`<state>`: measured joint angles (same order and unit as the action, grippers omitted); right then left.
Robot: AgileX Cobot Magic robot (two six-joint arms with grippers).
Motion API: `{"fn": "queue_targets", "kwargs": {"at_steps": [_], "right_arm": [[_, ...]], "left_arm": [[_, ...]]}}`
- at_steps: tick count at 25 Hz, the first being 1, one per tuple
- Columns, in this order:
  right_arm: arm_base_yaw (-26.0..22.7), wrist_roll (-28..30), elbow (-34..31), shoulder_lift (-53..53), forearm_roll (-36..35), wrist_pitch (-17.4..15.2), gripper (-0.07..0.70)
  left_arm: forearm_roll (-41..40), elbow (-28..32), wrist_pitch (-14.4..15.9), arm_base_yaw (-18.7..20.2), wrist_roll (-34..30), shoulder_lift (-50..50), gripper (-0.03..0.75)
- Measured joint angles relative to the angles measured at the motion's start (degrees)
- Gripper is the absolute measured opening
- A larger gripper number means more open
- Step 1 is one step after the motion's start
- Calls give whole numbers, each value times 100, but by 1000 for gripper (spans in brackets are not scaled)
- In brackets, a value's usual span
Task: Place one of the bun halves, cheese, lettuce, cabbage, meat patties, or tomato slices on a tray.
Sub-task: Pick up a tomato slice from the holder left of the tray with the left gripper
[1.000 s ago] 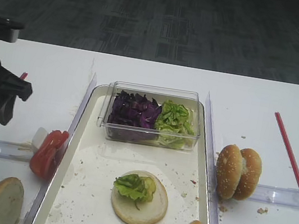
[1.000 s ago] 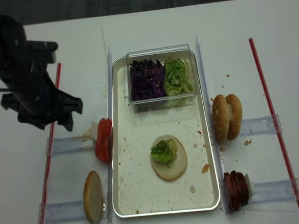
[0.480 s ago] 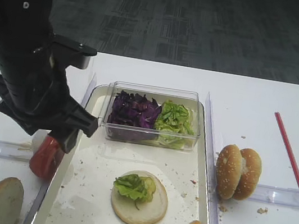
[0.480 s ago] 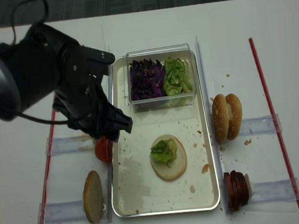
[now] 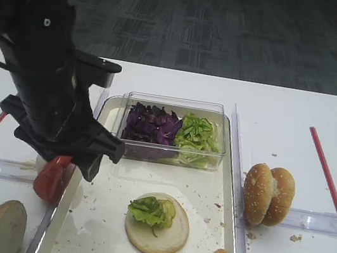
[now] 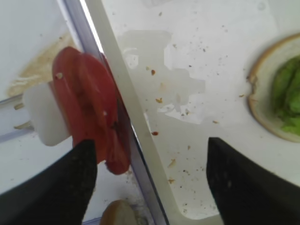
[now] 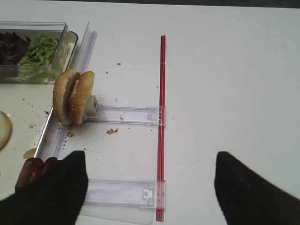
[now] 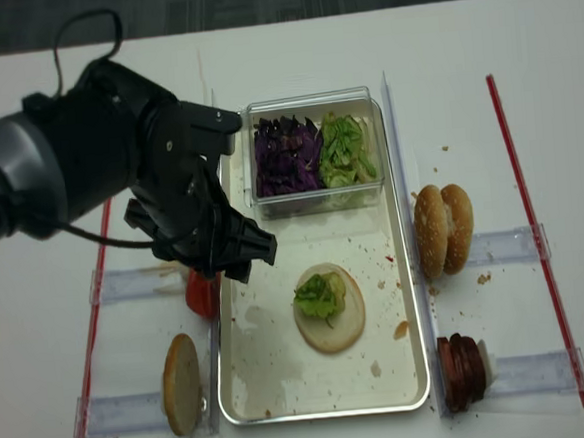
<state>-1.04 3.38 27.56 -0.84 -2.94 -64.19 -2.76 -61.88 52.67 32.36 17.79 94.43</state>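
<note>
We've got the left gripper (image 6: 149,180) hanging jaws wide and empty over the tray (image 5: 228,174) rim at centre-left, the tomato slices (image 6: 89,108) standing on edge just outside it, and the right gripper (image 7: 149,187) spread wide over the desk (image 7: 234,70).

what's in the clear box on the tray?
The clear box holds purple cabbage on its left and green lettuce on its right, touching in the middle. The shreds cover the box floor, so anything beneath them is hidden.
</note>
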Motion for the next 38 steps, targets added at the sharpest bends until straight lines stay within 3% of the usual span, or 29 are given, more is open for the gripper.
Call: {"fn": "queue_targets", "kwargs": {"at_steps": [10,15,23,38], "right_arm": [[0,0,0,0,0,0,590],[0,0,0,0,0,0,590],[0,0,0,0,0,0,590],[0,-12,0,0,0,0,590]], "left_arm": [[-93,-13,-170,0,11,699,459],[-557,-13,-164,0,253,710,454],[-593,-13,-164,-10,302,710,426],[-662,-13,-164,-54,302,710,108]]}}
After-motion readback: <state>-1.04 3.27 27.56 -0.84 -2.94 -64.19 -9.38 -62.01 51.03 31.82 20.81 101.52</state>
